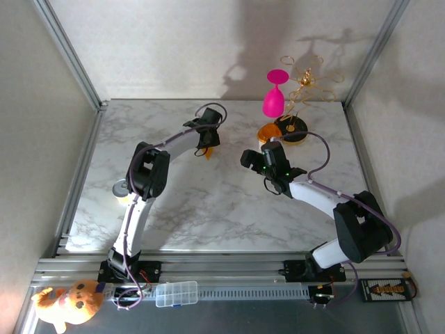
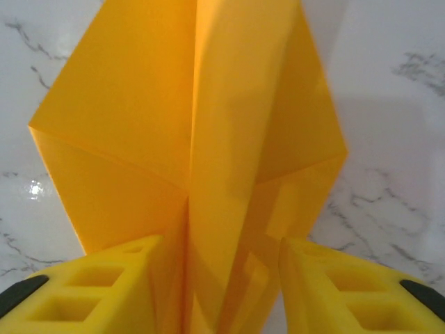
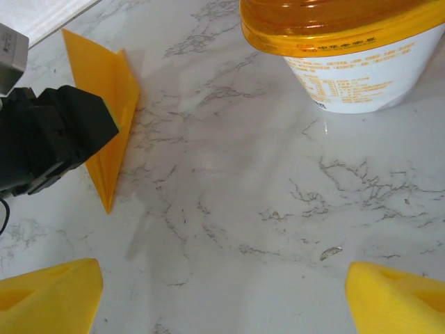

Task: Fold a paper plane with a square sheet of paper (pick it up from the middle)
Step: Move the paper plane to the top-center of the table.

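The square sheet of paper [image 2: 208,125] is yellow-orange and folded into a creased, pointed paper plane shape. It lies on the marble table [image 1: 208,209] at the back middle, with a raised centre ridge. My left gripper [image 2: 221,243] is part open around that ridge, its yellow fingers [image 2: 132,278] on either side of the folds. From above, an orange corner of the paper [image 1: 208,153] peeks out under the left gripper [image 1: 207,138]. In the right wrist view the paper's tip [image 3: 111,111] points toward me. My right gripper [image 3: 222,271] hangs open over bare marble, to the right of the paper.
A white cup with an orange lid [image 3: 348,49] stands just beyond the right gripper [image 1: 254,158]. Behind it are an orange-and-black disc [image 1: 292,129], a pink goblet [image 1: 274,97] and a gold wire ornament [image 1: 309,80]. A tape roll [image 1: 122,188] lies at the left.
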You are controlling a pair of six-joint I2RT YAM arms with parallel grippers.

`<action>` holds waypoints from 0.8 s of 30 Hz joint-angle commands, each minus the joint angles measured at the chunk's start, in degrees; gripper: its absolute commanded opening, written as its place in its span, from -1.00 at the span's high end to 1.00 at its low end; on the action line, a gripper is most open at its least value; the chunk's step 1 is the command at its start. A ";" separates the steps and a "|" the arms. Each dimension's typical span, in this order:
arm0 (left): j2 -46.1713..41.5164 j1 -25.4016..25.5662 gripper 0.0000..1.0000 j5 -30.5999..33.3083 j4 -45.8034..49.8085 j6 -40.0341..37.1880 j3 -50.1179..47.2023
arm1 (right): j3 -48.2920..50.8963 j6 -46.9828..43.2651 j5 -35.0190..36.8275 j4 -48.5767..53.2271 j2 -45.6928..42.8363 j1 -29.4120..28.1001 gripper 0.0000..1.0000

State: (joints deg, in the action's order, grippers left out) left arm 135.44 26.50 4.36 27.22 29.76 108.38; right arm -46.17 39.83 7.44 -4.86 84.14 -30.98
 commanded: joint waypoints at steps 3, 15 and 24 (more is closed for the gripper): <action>1.87 0.31 0.09 2.14 2.71 -1.19 1.99 | -0.85 0.70 -0.12 -0.34 0.41 0.39 -0.81; 4.05 0.31 0.19 4.65 5.33 -2.53 2.54 | -1.11 0.78 -0.01 -0.41 0.59 0.35 -0.80; 5.98 0.30 -0.05 3.04 7.05 -4.68 3.33 | -1.29 0.87 -0.06 -0.23 0.76 0.34 -0.80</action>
State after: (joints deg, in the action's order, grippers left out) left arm 138.26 26.65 7.35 29.56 26.52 111.46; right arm -46.17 39.88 7.44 -4.86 84.23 -30.98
